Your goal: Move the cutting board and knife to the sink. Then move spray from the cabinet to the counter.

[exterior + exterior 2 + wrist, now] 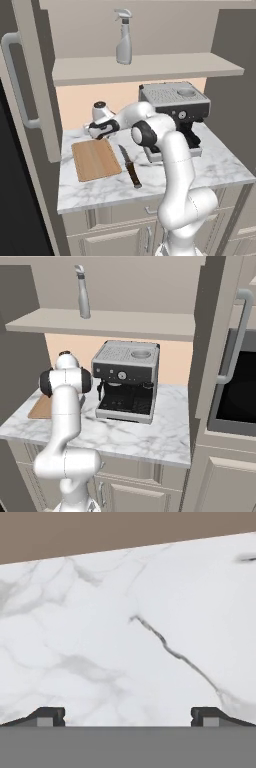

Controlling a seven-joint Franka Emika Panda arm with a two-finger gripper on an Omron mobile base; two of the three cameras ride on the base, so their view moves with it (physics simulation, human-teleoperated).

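Hovering wide open and empty, hand (pixel 128 716) over white grey-veined marble surface (pixel 125 637). Lying just beside: flat light-brown wooden cutting board (pixel 96 159), stiff, probably light (edge grip likely best), long axis running front to back. Resting right of it: dark-bladed brown-handled knife (pixel 130 166), tip pointing toward wall. Standing on cabinet shelf (pixel 145 67): pale grey spray bottle (pixel 123 37).

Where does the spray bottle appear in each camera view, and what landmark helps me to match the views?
Left base view: the spray stands upright on the cabinet shelf, top centre, above the coffee machine.
Right base view: the spray stands on the same shelf, upper left.
Hand view: the picture shows bare marble counter, no spray.
Shared landmark: the coffee machine on the counter, below the shelf in both base views.
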